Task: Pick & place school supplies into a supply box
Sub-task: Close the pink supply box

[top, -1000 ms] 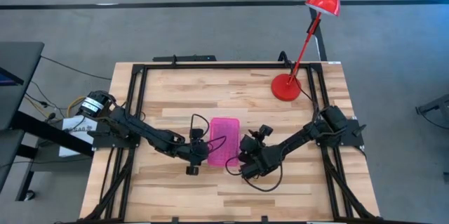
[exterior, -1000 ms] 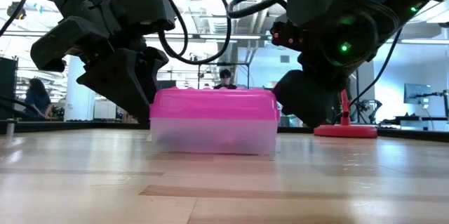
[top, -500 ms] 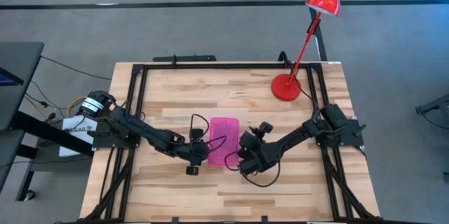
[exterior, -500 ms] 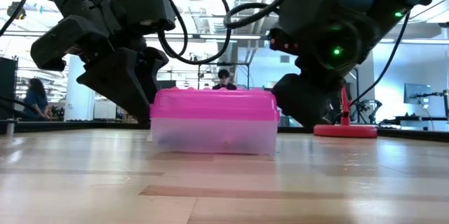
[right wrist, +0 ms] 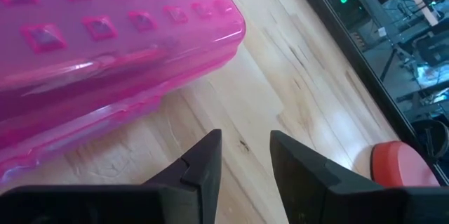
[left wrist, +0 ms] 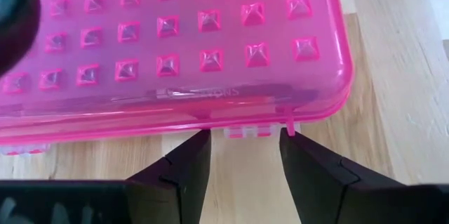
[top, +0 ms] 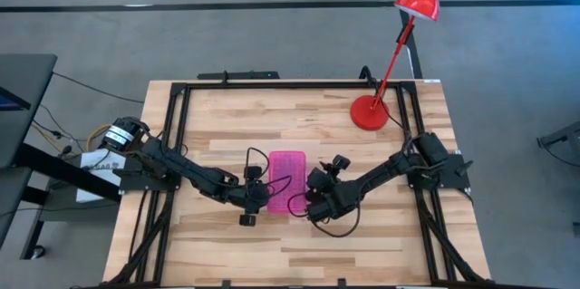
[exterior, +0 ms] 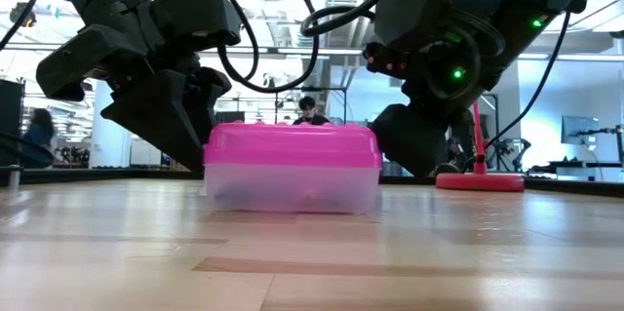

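the supply box (top: 287, 183) lies closed near the middle of the wooden table (top: 217, 117), its pink studded lid (left wrist: 175, 48) seated on the clear base (exterior: 292, 189); a faint shape shows through the base in the low view, but what it is cannot be told. the left gripper (left wrist: 242, 155) sits low against the box's left side, its two dark fingers (left wrist: 184, 171) spread apart on either side of the small clear latch tab (left wrist: 242, 131) at the lid's edge, close to the box but not clamped on it. the right gripper (right wrist: 243, 155) is just beside the box's right side, fingers (right wrist: 201, 161) also parted with bare wood showing between them, the tips near the lid's corner and holding nothing. in the low view both grippers flank the box, one on each side. a red desk lamp (top: 399, 44) stands on its round base at the table's far right corner, well apart from the box, and a person (exterior: 310, 108) shows in the room behind the table.
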Motion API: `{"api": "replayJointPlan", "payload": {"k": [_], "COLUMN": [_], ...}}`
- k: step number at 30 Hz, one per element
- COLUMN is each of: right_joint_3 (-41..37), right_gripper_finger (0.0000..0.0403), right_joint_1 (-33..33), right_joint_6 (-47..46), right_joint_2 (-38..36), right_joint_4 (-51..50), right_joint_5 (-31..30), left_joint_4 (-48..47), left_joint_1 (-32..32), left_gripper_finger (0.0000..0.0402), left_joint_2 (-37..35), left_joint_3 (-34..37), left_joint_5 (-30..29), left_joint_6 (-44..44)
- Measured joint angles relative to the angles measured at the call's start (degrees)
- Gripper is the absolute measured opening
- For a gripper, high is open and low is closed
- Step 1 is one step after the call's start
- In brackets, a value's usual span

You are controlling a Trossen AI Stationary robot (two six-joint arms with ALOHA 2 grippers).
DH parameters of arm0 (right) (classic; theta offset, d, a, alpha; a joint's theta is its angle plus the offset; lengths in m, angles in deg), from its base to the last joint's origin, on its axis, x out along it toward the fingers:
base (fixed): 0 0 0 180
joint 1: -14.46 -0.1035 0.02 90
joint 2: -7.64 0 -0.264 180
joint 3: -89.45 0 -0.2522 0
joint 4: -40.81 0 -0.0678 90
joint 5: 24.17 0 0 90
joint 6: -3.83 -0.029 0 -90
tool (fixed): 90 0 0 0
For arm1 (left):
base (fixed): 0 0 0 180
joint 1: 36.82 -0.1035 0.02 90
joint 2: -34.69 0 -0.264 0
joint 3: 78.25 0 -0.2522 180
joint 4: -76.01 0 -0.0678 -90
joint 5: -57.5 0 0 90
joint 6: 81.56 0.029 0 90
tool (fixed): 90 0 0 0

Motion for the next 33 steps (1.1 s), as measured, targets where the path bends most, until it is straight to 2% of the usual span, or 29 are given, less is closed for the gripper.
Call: {"api": "replayJointPlan", "payload": {"k": [21, 33], "right_joint_3": [0.0, 0.0], "right_gripper_finger": [0.0117, 0.0117], "right_joint_1": [1.1, -1.6], "right_joint_6": [0.1, -0.1], "right_joint_2": [0.1, 0.2], "right_joint_4": [-1.4, -2.7], "right_joint_5": [0.1, 0.0], "left_joint_4": [0.1, 0.2], "left_joint_1": [-0.5, -0.5], "left_gripper_finger": [0.0167, 0.0167], "left_joint_2": [0.0, 0.0], "left_joint_3": [0.0, 0.0], "left_joint_5": [-0.1, -0.1], "left_joint_6": [0.4, 0.4]}}
